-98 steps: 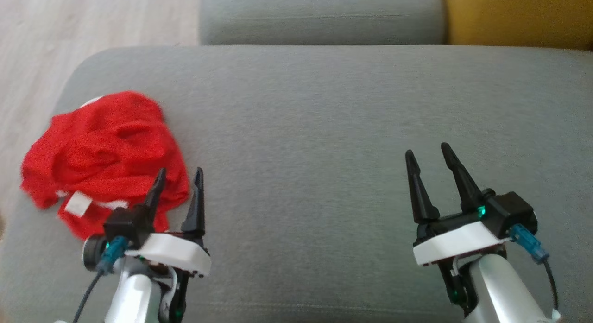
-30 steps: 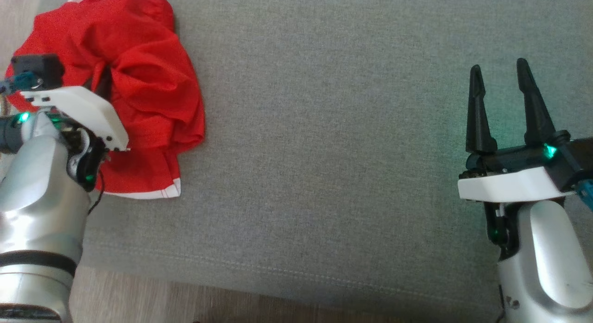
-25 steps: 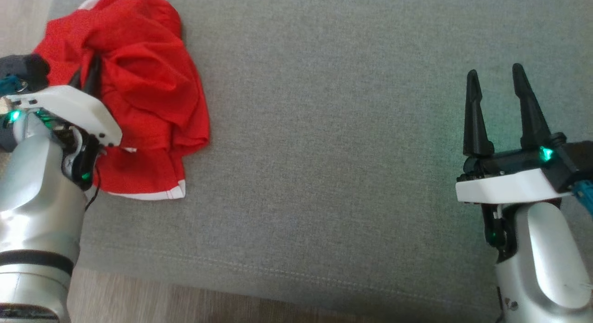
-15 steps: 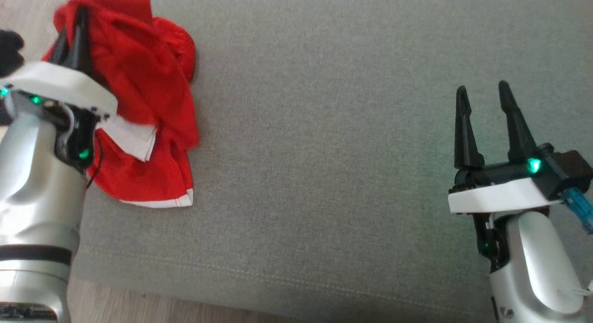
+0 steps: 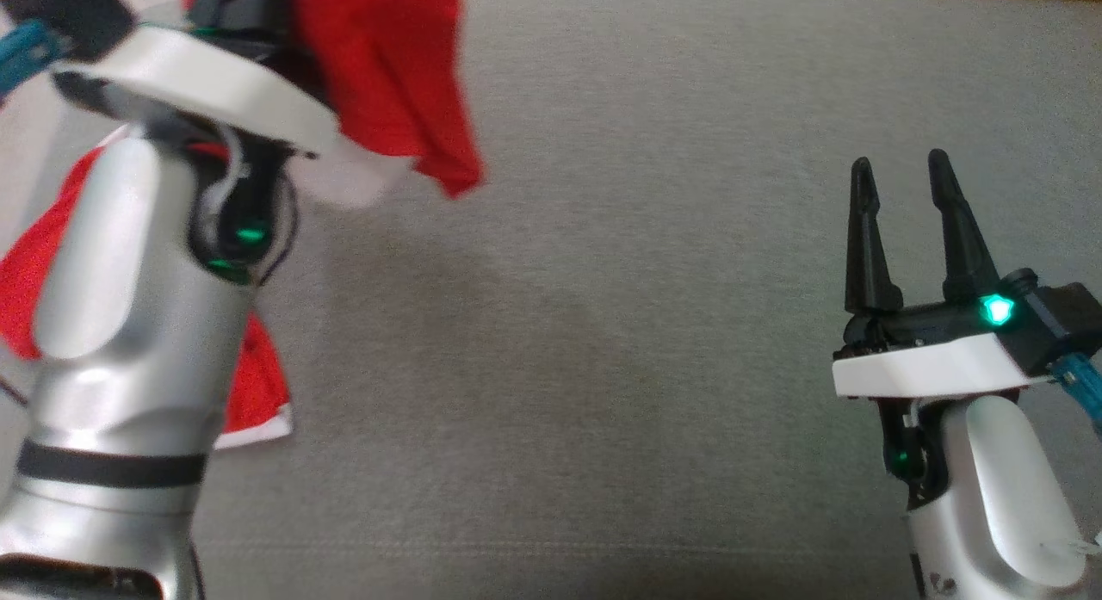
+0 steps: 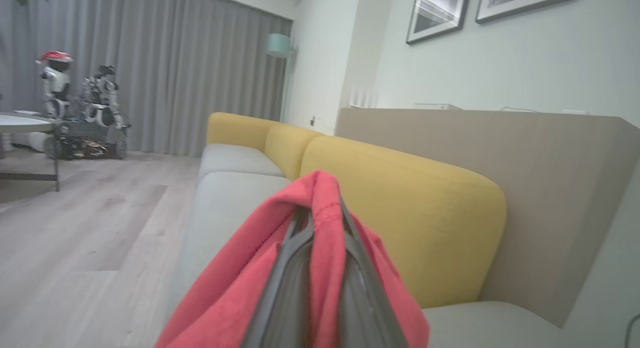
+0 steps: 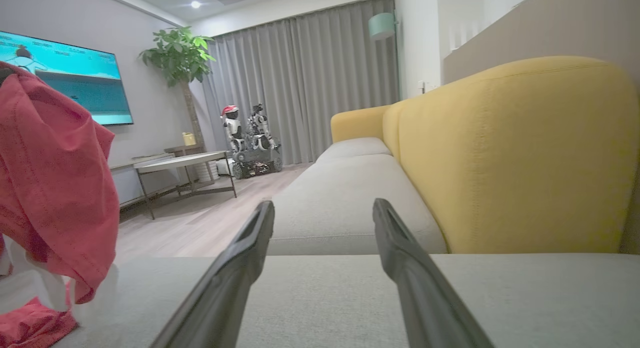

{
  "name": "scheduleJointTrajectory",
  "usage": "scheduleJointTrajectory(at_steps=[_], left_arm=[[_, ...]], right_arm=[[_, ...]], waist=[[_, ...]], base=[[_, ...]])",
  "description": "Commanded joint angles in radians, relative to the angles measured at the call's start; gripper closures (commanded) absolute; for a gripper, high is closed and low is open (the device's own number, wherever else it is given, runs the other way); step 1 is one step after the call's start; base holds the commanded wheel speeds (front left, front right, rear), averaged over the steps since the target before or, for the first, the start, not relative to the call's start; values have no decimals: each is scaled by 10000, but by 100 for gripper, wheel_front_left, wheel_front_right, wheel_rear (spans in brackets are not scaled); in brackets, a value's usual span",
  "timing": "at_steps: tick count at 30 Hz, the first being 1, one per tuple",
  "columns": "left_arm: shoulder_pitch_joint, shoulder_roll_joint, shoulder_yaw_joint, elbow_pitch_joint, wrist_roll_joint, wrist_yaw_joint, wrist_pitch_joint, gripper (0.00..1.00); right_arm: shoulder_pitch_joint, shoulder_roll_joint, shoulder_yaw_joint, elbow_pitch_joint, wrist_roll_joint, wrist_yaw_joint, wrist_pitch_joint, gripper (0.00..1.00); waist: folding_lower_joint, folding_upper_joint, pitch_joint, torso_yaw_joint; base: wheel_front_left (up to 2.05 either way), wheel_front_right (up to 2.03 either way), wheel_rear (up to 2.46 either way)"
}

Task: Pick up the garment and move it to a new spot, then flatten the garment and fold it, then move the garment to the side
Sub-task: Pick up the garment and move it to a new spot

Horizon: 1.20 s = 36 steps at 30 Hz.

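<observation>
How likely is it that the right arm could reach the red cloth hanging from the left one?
Probably yes. The right tool is open and empty, and only grey sofa seat lies between it and the red garment, which hangs from the shut left tool. It would have to cross sideways.

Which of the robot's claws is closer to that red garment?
Left. The left gripper is shut on the red garment; the right gripper hovers open, well apart, over the sofa.

The red, white-trimmed garment (image 5: 387, 75) hangs bunched at the left, lower hem resting on the grey cushion (image 5: 646, 324).
</observation>
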<state>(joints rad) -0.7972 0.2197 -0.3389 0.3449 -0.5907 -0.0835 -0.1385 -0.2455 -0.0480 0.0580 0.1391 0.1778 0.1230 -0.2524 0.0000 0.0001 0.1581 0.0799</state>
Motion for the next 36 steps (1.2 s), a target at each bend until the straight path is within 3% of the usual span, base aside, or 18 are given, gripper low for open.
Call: scheduleJointTrajectory(at_steps=[1, 9, 16, 17, 18, 21, 25, 28, 36], left_arm=[[-640, 239, 209, -490, 120, 116, 135, 100], [-785, -359, -1111, -496, 1095, 653, 921, 100], [-878, -1401, -2399, 504, 1587, 712, 550, 100], [-870, -1513, -2608, 600, 1519, 649, 430, 64], [-864, -1590, -2843, 670, 1440, 572, 291, 0], [-807, -1680, -3449, 694, 951, 439, -86, 0], [-900, -1689, -3782, 636, 388, 791, -613, 0], [-930, -1638, -3553, 945, 348, 920, -884, 0], [196, -561, -2558, 1409, 128, 886, -1202, 0]], right_arm=[[-67, -22, 261, -418, 86, 77, -92, 0], [-453, -22, 467, -1107, 441, 77, -92, 0], [-736, -22, 804, -1913, 844, 77, -93, 0], [-739, -22, 780, -1990, 886, 77, -93, 0], [-734, -22, 737, -2051, 923, 77, -93, 0], [-688, -22, 625, -2105, 956, 77, -93, 0], [-561, -22, 401, -2022, 905, 77, -93, 0], [-460, -22, 281, -1898, 733, 77, -93, 0], [-197, -22, 290, -1292, 11, 77, -93, 0]], waist=[[0, -1, 91, -551], [0, -1, 824, -2390], [0, -1, 1477, -3827], [0, -1, 1504, -3950], [0, -1, 1516, -4043], [0, -1, 1475, -4147], [0, -1, 1285, -3786], [0, -1, 1059, -3191], [0, -1, 363, -1296]], base=[[0, 0, 0], [0, 0, 0], [0, 0, 0], [0, 0, 0], [0, 0, 0], [0, 0, 0], [0, 0, 0], [0, 0, 0], [0, 0, 0]])
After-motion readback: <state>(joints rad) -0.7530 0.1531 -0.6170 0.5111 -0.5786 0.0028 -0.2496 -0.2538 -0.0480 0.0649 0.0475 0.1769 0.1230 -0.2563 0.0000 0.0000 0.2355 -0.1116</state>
